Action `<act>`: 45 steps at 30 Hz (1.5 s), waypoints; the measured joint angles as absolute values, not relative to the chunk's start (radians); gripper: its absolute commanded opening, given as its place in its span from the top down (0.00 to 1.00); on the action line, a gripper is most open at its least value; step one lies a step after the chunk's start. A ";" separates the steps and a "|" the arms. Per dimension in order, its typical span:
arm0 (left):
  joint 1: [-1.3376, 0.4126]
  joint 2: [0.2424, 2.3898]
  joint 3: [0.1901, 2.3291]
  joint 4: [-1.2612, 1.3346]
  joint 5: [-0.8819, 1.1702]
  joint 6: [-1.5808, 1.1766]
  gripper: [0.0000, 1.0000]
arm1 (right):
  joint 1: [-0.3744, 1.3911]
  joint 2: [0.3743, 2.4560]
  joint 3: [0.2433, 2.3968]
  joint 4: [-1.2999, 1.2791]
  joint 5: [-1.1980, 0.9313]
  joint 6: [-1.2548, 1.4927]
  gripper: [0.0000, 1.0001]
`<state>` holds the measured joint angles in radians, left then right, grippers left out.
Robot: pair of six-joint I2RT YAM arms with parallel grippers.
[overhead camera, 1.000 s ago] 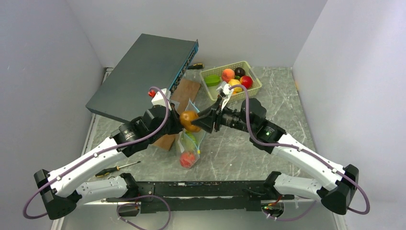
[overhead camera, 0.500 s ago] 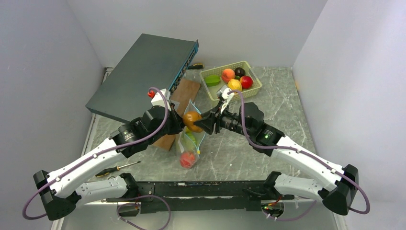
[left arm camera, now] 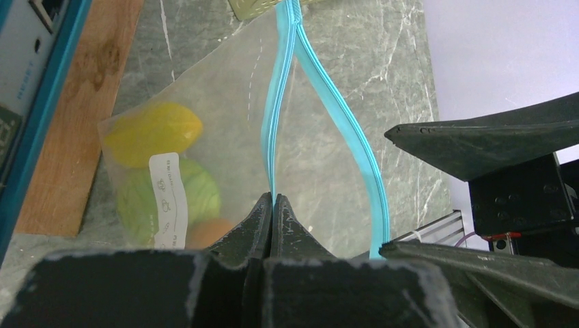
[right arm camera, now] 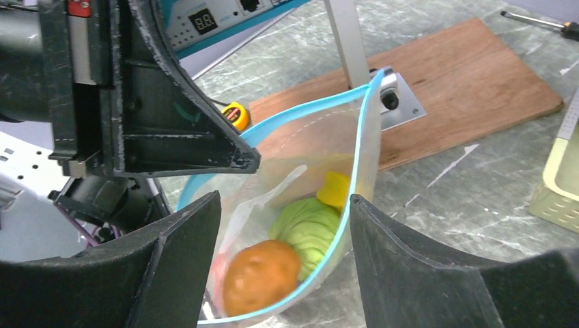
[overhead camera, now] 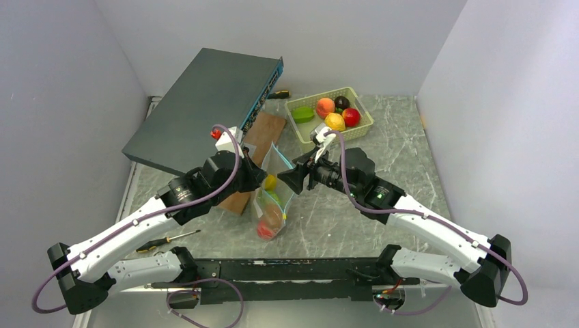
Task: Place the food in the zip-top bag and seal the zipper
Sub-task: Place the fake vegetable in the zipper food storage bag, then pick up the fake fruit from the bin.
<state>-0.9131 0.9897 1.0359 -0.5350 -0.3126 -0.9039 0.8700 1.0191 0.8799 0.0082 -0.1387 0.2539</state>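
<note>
Orange fruit (right arm camera: 261, 275) now lies inside the zip-top bag (overhead camera: 272, 201), just released by the right gripper (right arm camera: 283, 205), jaws apart over the mouth; left gripper (left arm camera: 273, 205) clamped on the zipper (left arm camera: 273, 137); more food (overhead camera: 334, 121) waits in the basket (overhead camera: 339, 134).

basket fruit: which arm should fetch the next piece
Right. The right gripper is open and empty over the bag, with the basket on its side. The left gripper is shut on the zipper, holding the mouth open.
</note>
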 measured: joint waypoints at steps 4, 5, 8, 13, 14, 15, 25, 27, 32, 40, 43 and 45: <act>-0.913 0.990 1.036 -0.535 -0.313 -0.904 1.00 | 0.870 1.019 0.881 0.001 -0.094 0.254 0.29; -0.913 0.989 1.036 -0.535 -0.313 -0.904 1.00 | 0.870 1.019 0.881 0.001 -0.083 0.254 0.30; -0.913 0.987 1.036 -0.538 -0.312 -0.905 1.00 | 0.870 1.019 0.883 0.001 -0.033 0.260 0.30; -0.913 0.978 1.032 -0.539 -0.311 -0.907 1.00 | 0.871 1.034 0.923 0.002 0.120 0.288 0.29; -0.913 0.978 1.031 -0.539 -0.311 -0.907 1.00 | 0.870 1.042 0.936 0.001 0.154 0.289 0.29; -0.913 0.978 1.031 -0.539 -0.311 -0.907 1.00 | 0.870 1.055 0.956 0.001 0.194 0.293 0.30; -0.913 0.979 1.032 -0.540 -0.311 -0.907 1.00 | 0.713 1.274 1.084 0.049 0.547 0.389 0.34; -0.913 0.981 1.032 -0.542 -0.311 -0.907 1.00 | 0.617 1.337 1.106 0.054 0.522 0.397 0.34; -0.913 0.999 1.053 -0.567 -0.315 -0.908 1.00 | 0.476 1.550 1.265 0.053 0.504 0.342 0.33; -0.913 1.041 1.097 -0.624 -0.327 -0.911 1.00 | 0.379 1.878 1.562 -0.044 0.390 0.262 0.31; -0.913 1.050 1.108 -0.641 -0.331 -0.912 1.00 | 0.363 1.998 1.675 -0.126 0.387 0.241 0.29; -0.913 1.052 1.110 -0.645 -0.332 -0.911 1.00 | 0.358 2.058 1.729 -0.178 0.392 0.235 0.26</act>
